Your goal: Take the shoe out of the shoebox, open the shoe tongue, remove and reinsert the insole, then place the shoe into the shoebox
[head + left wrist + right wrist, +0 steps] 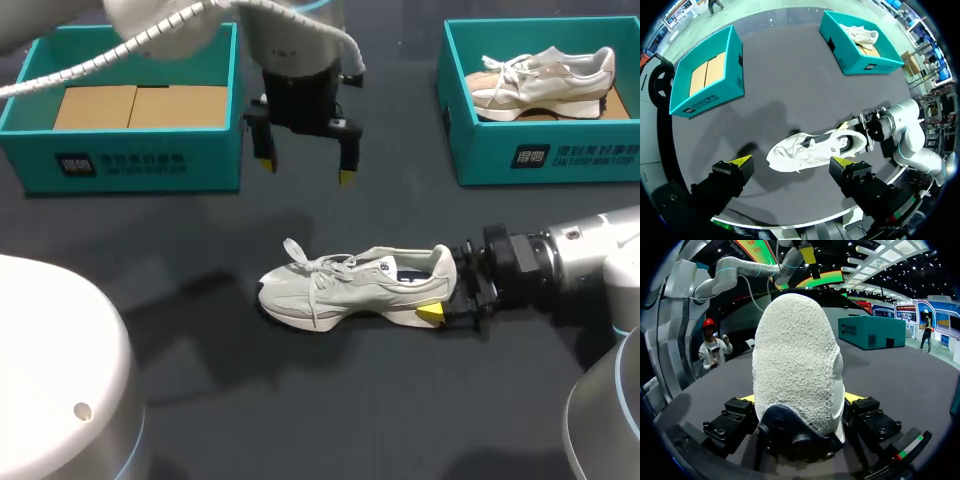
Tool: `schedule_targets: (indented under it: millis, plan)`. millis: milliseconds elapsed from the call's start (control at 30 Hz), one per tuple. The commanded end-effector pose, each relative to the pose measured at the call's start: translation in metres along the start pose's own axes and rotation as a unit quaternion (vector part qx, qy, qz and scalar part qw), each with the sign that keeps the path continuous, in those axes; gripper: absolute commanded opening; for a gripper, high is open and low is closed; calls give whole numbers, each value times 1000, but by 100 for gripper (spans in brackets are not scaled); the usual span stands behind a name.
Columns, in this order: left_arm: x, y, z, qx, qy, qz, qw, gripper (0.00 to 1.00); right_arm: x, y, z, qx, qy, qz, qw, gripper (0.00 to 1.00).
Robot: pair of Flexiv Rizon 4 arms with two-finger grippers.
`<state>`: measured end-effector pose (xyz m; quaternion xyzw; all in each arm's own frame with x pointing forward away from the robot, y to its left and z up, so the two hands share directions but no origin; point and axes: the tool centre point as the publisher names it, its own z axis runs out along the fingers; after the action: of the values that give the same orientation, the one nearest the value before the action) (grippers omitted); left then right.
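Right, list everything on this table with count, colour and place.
grey shoe: one, pale grey, mid-table on its sole.
left shoebox: one, teal, far left.
right shoebox: one, teal, far right.
beige shoe: one, beige and white, inside right shoebox.
cardboard inserts: brown, lining both shoeboxes.
table: one, dark grey.
left tool: one, yellow-tipped, open, above table behind grey shoe.
right tool: one, yellow-tipped, shut on grey shoe's heel.

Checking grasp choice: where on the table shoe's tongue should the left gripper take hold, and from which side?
Probably the top edge of the tongue, from above: the shoe stands upright on its sole, opening upward, heel clamped by the right gripper, and the left gripper hangs open overhead.
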<state>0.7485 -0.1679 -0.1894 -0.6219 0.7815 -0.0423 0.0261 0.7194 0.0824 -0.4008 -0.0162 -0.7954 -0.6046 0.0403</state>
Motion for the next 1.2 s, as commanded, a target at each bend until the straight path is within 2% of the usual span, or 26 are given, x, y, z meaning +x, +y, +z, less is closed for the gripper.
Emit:
schedule_targets:
  millis: [33,233,600,733,1200]
  plan:
    - [36,-2,14,-8,-17,9,1000,100,0,0,0,1,0,0,1000,0]
    - [60,5,34,-28,-24,31,999,100,0,0,0,1,0,0,1000,0]
    - [84,28,68,-60,-20,22,998,100,0,0,0,1,0,0,1000,0]
    - [88,36,78,-68,-35,14,997,100,0,0,0,1,0,0,1000,0]
    - [88,36,78,-68,-35,14,997,100,0,0,0,1,0,0,1000,0]
